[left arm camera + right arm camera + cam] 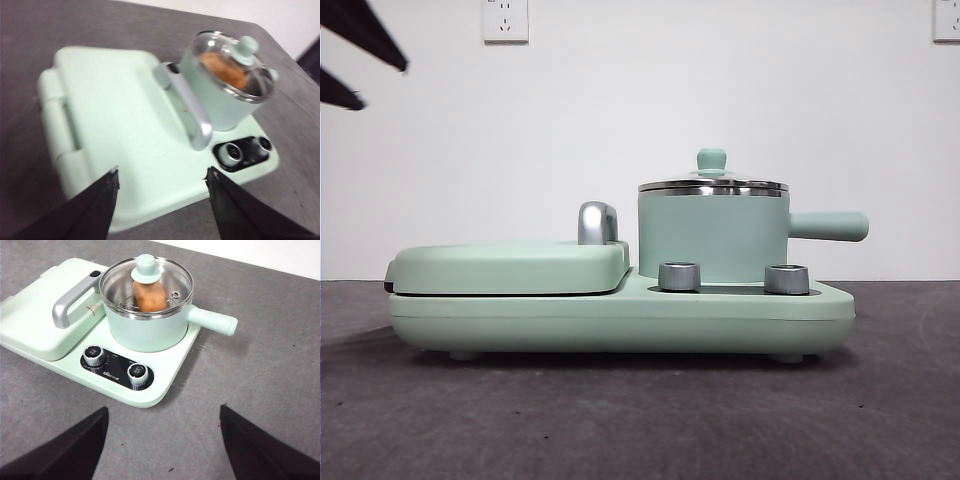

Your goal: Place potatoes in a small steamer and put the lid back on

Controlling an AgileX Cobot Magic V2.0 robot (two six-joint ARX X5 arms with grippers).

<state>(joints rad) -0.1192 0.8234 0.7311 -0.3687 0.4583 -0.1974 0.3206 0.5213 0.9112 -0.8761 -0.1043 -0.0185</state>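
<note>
The small steamer (710,240) (220,102) (145,330) stands on the right side of a mint-green cooker base, its straight handle (828,226) pointing right. The glass lid (712,185) (252,80) (120,285) sits shut on its steel rim. Through the glass the orange-brown potato (225,70) (150,297) shows inside. My left gripper (162,175) hangs open above the griddle side, holding nothing. My right gripper (164,412) is open over the table in front of the base, also holding nothing. Two black jaw tips (360,55) show at the front view's top left corner.
A flat lidded griddle (510,265) (115,105) (35,325) with a steel handle (597,222) fills the base's left half. Two knobs (680,276) (786,279) sit on the base's front. Dark grey tabletop (260,370) surrounds the cooker; a white wall stands behind.
</note>
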